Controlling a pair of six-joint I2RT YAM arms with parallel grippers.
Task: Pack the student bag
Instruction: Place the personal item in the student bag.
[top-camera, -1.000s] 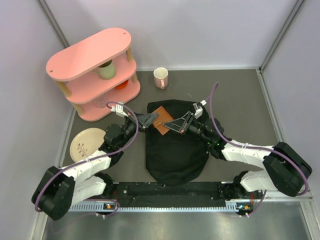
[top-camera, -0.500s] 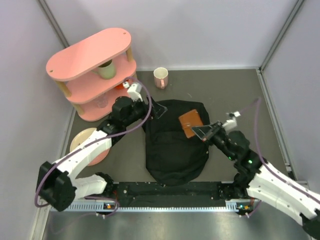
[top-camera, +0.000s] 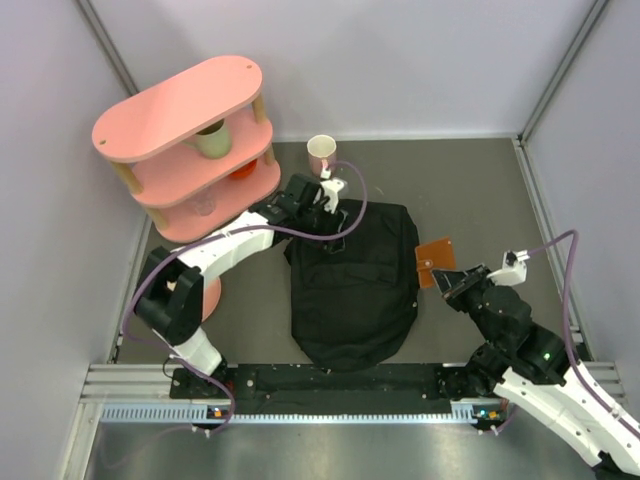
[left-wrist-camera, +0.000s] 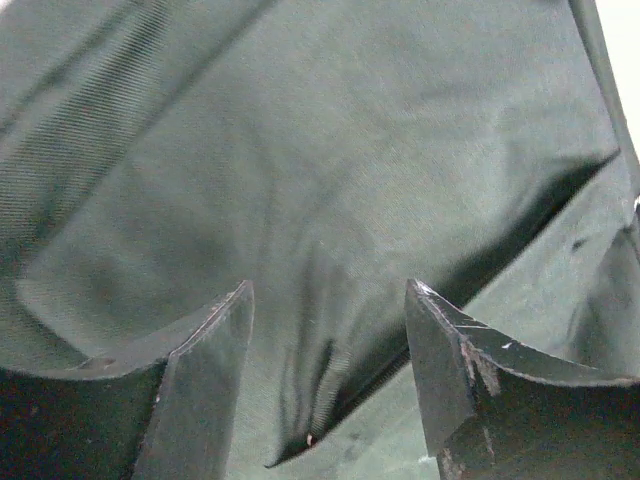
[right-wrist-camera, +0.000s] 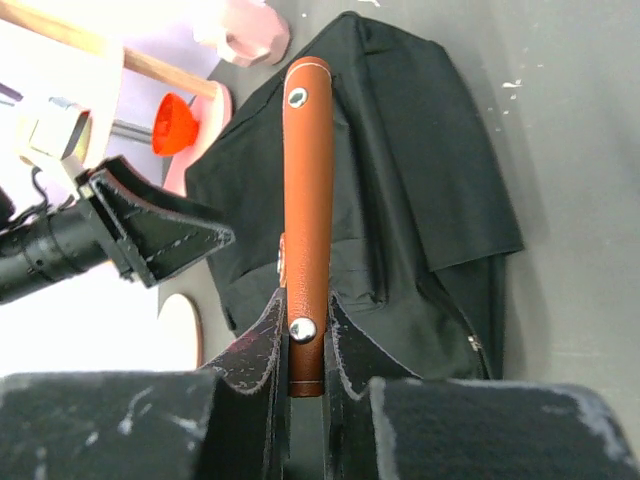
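"Top external view first: where does the student bag (top-camera: 350, 290) lie?" asks the first.

"Flat on the middle of the table, long axis running near to far, between the two arms," says the second. "The left gripper (top-camera: 338, 215) is over its far left corner, jaws apart. The left wrist view shows only black fabric past the open fingers, with nothing pinched."

"And the right gripper (top-camera: 448, 278)?"

"It is clamped on a brown book (top-camera: 435, 260), held just off the bag's right edge. In the right wrist view the book stands edge-on between the jaws, and the bag spreads out beyond it, on both sides."

"So which way must the book go?"

"Left, and probably toward the far end, where the left gripper is placed. That looks like the end with the mouth, though no opening can be made out in the dark fabric."

"Which arm is nearer the bag?"

"The left one is right over it. The right one is close beside it. Most likely the left has to grip and lift the fabric before the book can slide in."
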